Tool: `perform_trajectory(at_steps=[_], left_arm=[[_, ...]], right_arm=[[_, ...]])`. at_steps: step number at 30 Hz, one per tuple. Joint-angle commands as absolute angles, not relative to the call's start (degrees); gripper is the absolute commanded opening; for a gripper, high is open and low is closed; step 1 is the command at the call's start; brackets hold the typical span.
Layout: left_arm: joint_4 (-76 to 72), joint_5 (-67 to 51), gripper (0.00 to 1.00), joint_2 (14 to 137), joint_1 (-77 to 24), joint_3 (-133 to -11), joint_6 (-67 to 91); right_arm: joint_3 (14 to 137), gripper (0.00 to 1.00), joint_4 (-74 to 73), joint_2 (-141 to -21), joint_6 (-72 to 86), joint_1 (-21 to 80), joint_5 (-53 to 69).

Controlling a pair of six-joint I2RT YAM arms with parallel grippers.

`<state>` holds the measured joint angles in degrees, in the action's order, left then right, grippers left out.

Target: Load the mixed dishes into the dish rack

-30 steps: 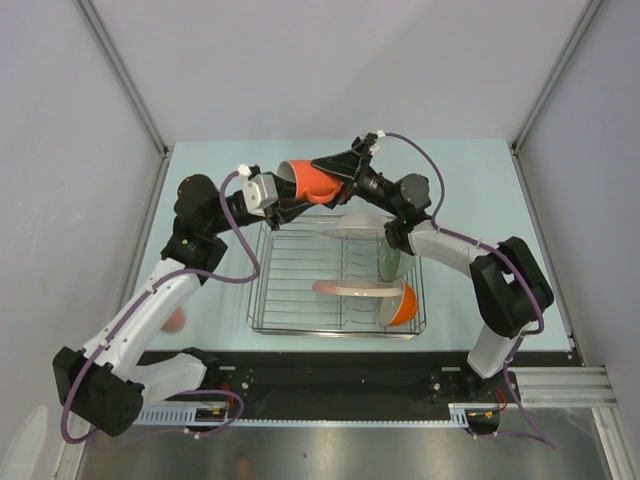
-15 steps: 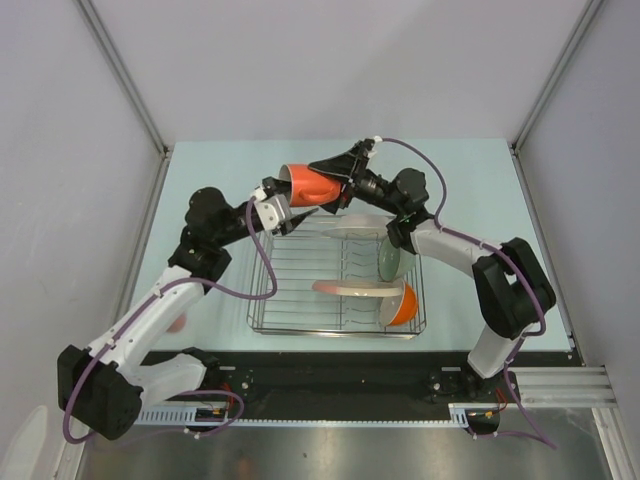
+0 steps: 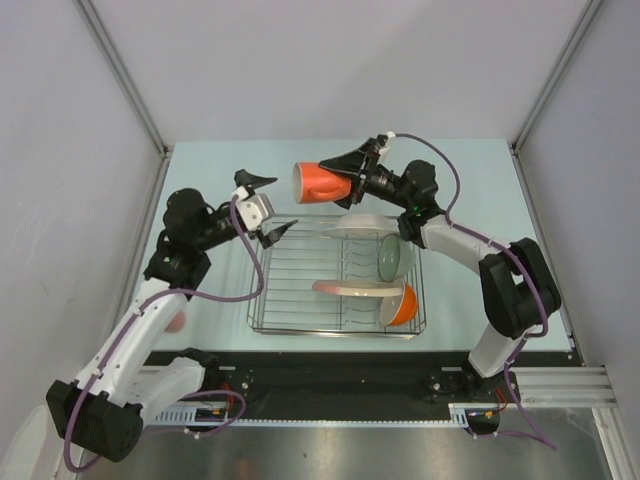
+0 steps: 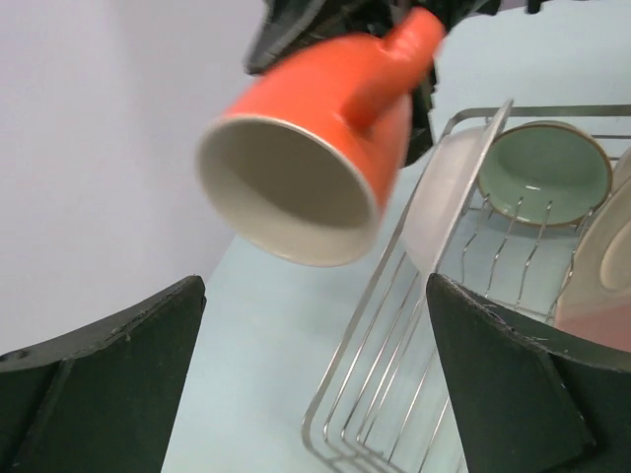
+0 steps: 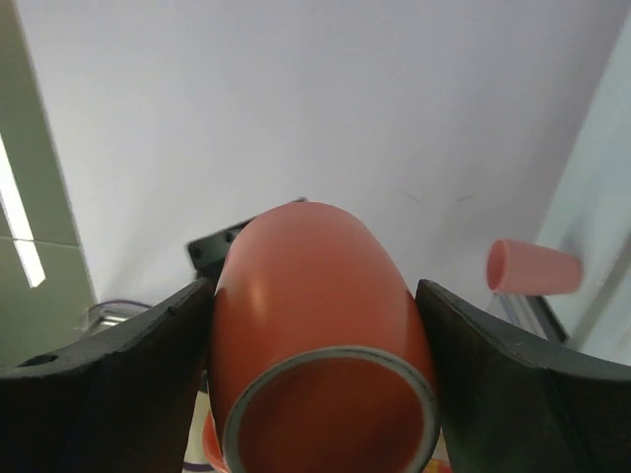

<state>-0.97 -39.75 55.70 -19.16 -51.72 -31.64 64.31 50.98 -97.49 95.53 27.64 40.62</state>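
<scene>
Orange mug (image 3: 322, 182) clamped sideways in right gripper (image 3: 343, 180), high by dish rack (image 3: 300, 275) far edge, probably for clearance. Left gripper (image 3: 272, 206) spread wide, empty.

Three bowls (image 3: 360, 223) (image 3: 392, 257) (image 3: 402, 305); one plate (image 3: 355, 288), one mug (image 3: 320, 182), one cup (image 5: 532, 266), one rack (image 3: 335, 332).

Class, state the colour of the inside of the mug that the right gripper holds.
Off-white inside the orange mug; the left wrist view shows it best.
</scene>
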Motion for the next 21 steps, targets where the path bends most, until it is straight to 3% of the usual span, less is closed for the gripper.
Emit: perform_trajectory(at_steps=[1,3,4,5,8,12,14,17,21], left_arm=[[9.57,-36.13,1.00,52.03,-14.43,-58.44,-31.65],[13.60,-36.64,1.00,52.73,-10.66,-62.72,-27.70],[19.10,-40.04,1.00,54.65,-5.94,-64.32,-26.55],[22.55,-41.56,1.00,55.71,-3.89,-67.82,-26.72],[30.40,-43.59,1.00,60.46,1.30,-72.23,-25.25],[39.25,-43.86,0.93,66.08,3.86,-78.30,-22.50],[43.14,-43.34,0.92,67.41,4.48,-79.36,-23.64],[50.87,-48.75,1.00,67.67,6.85,-79.28,-27.40],[59.38,-46.95,0.93,70.30,9.14,-80.06,-28.30]], right_arm=[[70.56,0.00,36.18,-92.12,77.00,27.77,43.59],[74.34,0.00,18.08,-90.36,66.59,29.00,41.32],[79.58,0.00,11.32,-90.18,54.27,30.05,39.48],[82.76,0.00,-3.45,-90.18,48.83,32.58,33.81],[94.02,0.00,-20.23,-93.15,34.16,38.82,24.56],[102.82,0.00,-29.16,-97.64,26.20,44.10,17.42],[107.28,0.00,-33.72,-100.54,22.09,46.40,12.51],[113.00,0.00,-38.74,-105.28,19.25,50.00,6.70],[119.87,0.00,-44.81,-111.87,14.95,52.91,0.19]])
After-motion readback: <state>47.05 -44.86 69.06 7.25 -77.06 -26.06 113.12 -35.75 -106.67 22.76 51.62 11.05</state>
